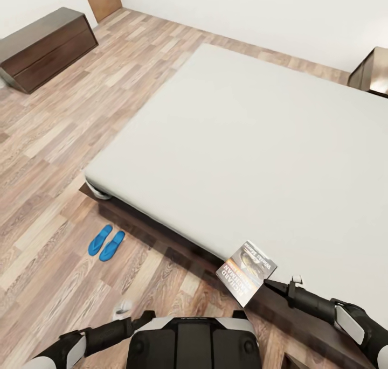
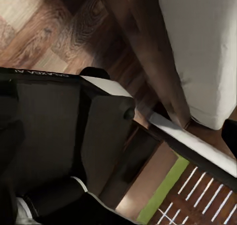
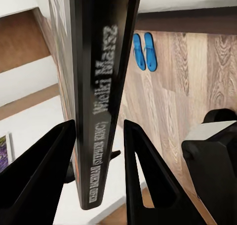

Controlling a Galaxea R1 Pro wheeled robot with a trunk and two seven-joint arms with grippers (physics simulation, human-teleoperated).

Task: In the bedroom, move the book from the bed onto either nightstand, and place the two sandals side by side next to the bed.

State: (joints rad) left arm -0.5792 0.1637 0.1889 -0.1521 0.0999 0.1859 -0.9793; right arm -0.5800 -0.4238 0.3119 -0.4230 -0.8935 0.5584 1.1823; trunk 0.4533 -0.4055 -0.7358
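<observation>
Book (image 1: 247, 272) pinched edge-on in the right hand (image 3: 98, 151), held over the near edge of the bed (image 1: 242, 143), nearest nightstand (image 1: 372, 72) far across the mattress on the right; left hand's opening impossible to tell.

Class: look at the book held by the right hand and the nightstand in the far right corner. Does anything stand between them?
Yes. The book, clamped in the right hand at the near edge of the bed, has the whole pale mattress between it and the nightstand. Nothing lies on that mattress.
</observation>
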